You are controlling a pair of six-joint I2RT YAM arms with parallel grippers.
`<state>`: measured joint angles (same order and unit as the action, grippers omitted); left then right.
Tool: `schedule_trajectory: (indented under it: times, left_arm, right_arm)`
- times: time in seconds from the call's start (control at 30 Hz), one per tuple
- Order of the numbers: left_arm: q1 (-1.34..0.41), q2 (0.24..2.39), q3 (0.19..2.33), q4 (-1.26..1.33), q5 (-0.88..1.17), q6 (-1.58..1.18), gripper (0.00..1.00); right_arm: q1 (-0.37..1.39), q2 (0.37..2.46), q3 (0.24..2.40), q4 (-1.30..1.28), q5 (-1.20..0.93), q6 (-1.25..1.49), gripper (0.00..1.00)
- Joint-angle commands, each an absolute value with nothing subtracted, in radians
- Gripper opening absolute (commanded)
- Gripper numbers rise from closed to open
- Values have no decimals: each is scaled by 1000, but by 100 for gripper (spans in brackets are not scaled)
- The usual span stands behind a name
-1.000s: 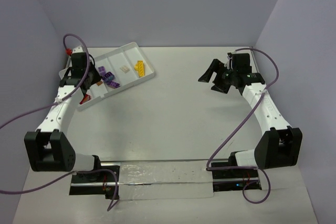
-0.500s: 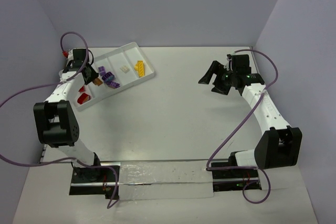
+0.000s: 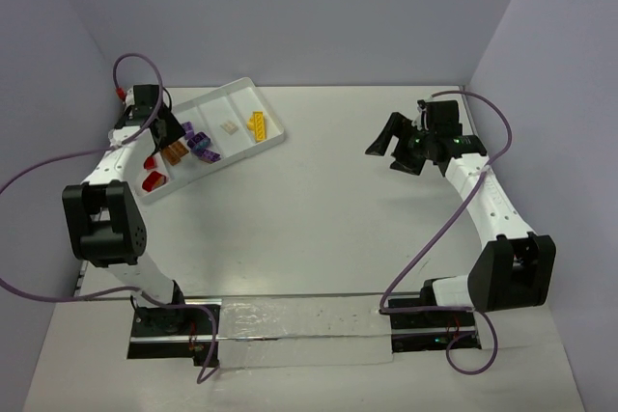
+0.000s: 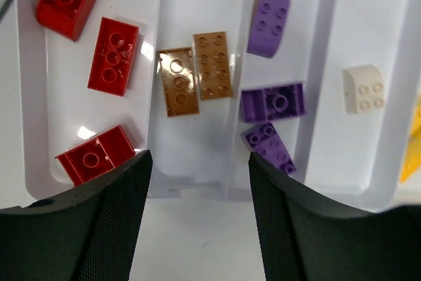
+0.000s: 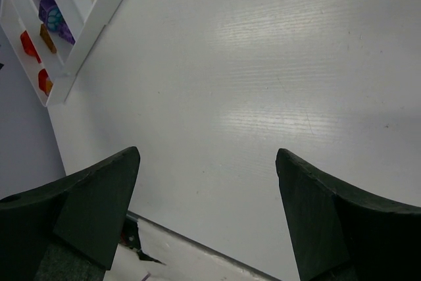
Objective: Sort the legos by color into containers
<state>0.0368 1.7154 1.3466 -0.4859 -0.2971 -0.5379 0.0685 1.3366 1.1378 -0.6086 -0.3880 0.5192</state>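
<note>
Legos (image 4: 113, 55) in tray (image 4: 197, 179) compartments, left hand (image 4: 197, 157) released above orange bricks (image 4: 213, 64), right hand (image 5: 207, 157) released over table (image 5: 263, 64)

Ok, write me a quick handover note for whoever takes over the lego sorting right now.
Left gripper: open, empty, at the tray's near edge, in line with the orange compartment.
Right gripper: open, empty, over bare table, away from the tray.
Tray, one colour per compartment: three red bricks, two orange bricks, three purple bricks, one beige brick, yellow bricks at the end.
Done: every brick in view is sorted.
Left: probably nothing; no loose brick shows, but check spots hidden by the arms.
</note>
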Motion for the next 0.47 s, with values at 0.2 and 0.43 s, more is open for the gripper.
schedule_trajectory:
  times: [0.2,0.43]
  left_arm:
    - [-122,1453,1482,-588,-119,-401,78]
    - [-144,1321,1434,-515,43,-474,78]
  right_arm:
    - [73,1237,1155,-593,-267,482,93]
    - [74,1200,1148,-613,-207,488,93]
